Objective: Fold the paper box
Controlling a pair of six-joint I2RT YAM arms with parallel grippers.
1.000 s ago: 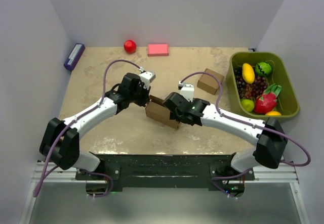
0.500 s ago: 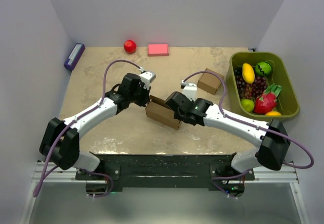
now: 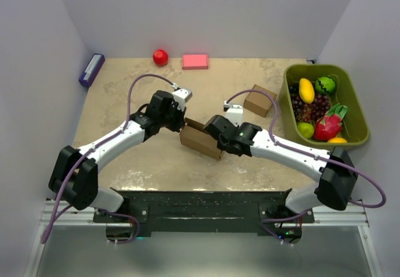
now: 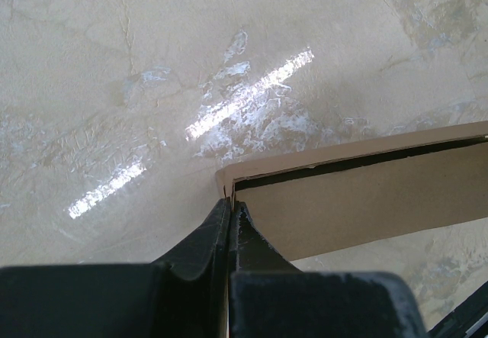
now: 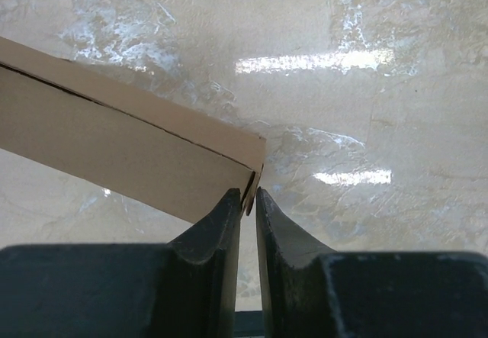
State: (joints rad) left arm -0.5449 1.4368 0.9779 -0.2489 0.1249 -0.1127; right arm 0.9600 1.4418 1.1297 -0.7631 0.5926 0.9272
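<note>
With an arm at each end of it, the plain brown cardboard paper box (image 3: 200, 138) sits just left of the frame's centre in the top view. It is a low oblong shape resting on the beige marbled surface (image 3: 144, 164).

The left claw (image 4: 229, 205) is squeezed down to almost nothing. A thin upright cardboard wall runs straight in between its black fingers (image 4: 200, 239) at the box's corner, so it is gripping that wall. From this wrist view a dark slit shows along the top edge, which suggests a doubled panel not yet pressed flat.

The right claw (image 5: 249, 195) is likewise drawn narrow at the opposite corner. The cardboard's end edge is in the slim gap between its pads. I judge that it is not yet clamped there, though the contact is hard to see.

Holding both ends would likely brace the walls upright and stop the light box from sliding while a flap is tucked. The risk is the thin wall buckling or slipping out of such a shallow bite.

A smaller squarish brown cardboard box (image 3: 259, 100) lies apart, to the upper right of centre. Beyond it, at the right edge, is a green plastic bin (image 3: 286, 92) of toy fruit.
</note>
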